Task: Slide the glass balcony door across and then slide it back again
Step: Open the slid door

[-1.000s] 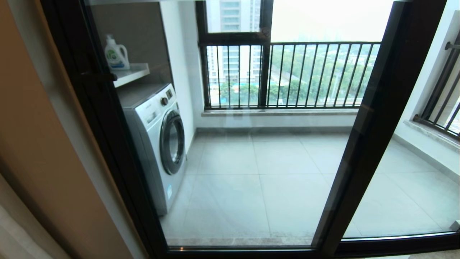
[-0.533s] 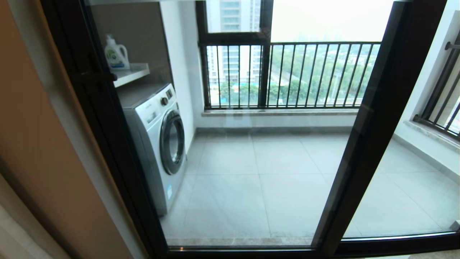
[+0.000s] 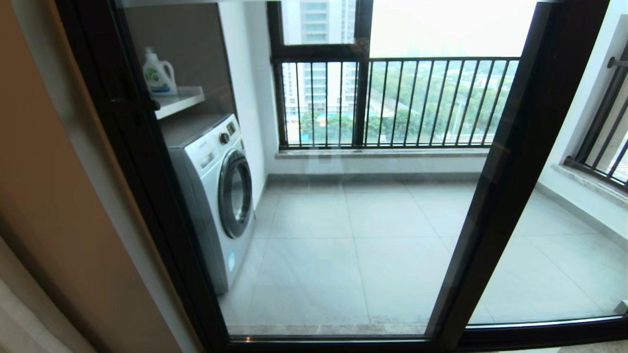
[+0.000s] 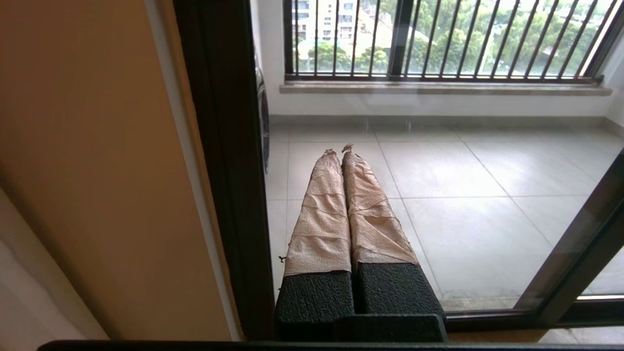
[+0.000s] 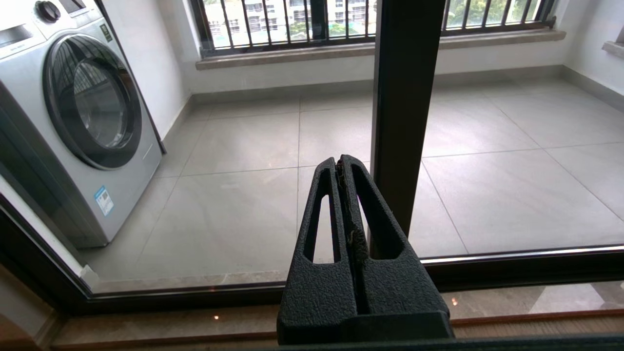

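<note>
clear glass door (image 3: 343,220), matt tiles (image 3: 392,255), textured blk claw (image 5: 343,168)

The glass balcony door (image 3: 343,220) ran past the head view's top edge, hiding its upper frame. Both arms stayed outside that view. The detergent bottle (image 3: 159,72) label was too small to read.

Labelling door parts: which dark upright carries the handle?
The left upright of the glass balcony door, beside the washing machine; short bar handle. The right upright has none.
</note>
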Controlling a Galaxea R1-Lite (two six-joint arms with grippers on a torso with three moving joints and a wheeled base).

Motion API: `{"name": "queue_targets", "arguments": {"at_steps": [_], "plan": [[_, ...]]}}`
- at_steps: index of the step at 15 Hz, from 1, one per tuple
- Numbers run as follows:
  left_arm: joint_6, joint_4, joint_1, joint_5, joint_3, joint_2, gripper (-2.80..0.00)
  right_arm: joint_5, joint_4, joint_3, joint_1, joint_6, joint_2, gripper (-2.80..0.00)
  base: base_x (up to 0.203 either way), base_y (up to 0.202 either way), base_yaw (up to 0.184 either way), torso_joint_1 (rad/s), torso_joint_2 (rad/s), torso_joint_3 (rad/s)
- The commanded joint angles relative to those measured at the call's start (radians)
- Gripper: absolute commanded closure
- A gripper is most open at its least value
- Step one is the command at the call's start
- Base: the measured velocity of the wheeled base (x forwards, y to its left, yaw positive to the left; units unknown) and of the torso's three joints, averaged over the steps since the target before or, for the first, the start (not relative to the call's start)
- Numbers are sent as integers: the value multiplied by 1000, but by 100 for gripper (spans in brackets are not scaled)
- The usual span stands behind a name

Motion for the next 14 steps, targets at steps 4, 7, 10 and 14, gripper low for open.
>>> {"name": "queue_targets", "arguments": {"at_steps": [4,7,10,14], "plan": [[-33,-246,0,-24,-258,581,0,0,-1,12,0,0,1,0,0,0,0,0,0,0],[-46,-310,1,-55,-450,788,0,0,-1,12,0,0,1,0,0,0,0,0,0,0],[-67,-335,2,-74,-553,933,0,0,-1,12,0,0,1,0,0,0,0,0,0,0],[-73,-388,7,-70,-691,1104,0,0,-1,12,0,0,1,0,0,0,0,0,0,0]]}}
